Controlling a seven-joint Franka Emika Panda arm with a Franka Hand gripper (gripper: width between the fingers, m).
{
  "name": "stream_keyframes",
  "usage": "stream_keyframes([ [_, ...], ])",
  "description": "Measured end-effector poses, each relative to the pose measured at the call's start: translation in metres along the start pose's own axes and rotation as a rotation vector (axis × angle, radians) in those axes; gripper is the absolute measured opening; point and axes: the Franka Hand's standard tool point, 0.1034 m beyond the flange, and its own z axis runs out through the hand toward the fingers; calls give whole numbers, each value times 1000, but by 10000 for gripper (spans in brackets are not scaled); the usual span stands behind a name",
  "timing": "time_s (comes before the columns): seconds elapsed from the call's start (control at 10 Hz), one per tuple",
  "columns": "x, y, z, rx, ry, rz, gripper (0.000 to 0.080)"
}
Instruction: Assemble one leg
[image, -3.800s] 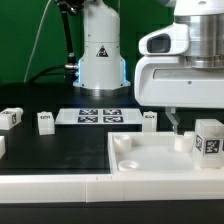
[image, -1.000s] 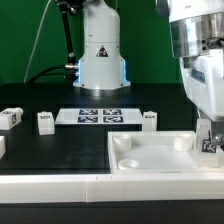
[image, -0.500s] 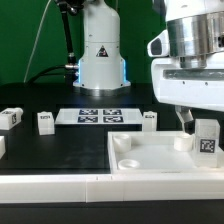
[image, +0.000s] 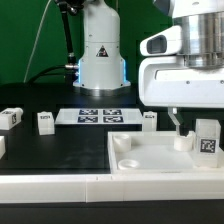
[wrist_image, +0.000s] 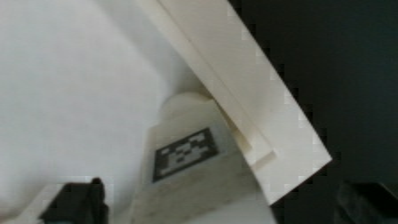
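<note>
A leg (image: 207, 141), a small white block with a black-and-white tag, stands upright in the corner of the large white tray-like piece (image: 150, 156) nearest the exterior view's right. My gripper (image: 199, 126) is above and around it, open, with one finger (image: 172, 120) well clear of the leg. In the wrist view the leg (wrist_image: 189, 158) stands between the two dark fingertips (wrist_image: 80, 200) without touching them, next to the tray's rim (wrist_image: 231, 70); the gripper (wrist_image: 231, 205) is open.
Two more legs (image: 12, 118) (image: 45, 121) (image: 150, 121) stand and one lies on its side on the black table behind the tray, and another shows at the left edge (image: 2, 147). The marker board (image: 98, 116) lies in front of the robot base (image: 100, 55).
One second ago the gripper was twisted round and closed on the leg. It has turned back to square and opened. The leg stays in the same corner.
</note>
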Motion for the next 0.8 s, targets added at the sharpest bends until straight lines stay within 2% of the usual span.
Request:
stream_keyframes([
  [0.2, -2, 0, 2, -31, -7, -171, 649],
  [0.5, -2, 1, 3, -33, -10, -280, 649],
  [0.7, -2, 1, 3, -33, -10, -280, 404],
  [0.8, -2, 2, 3, -33, -10, -279, 404],
])
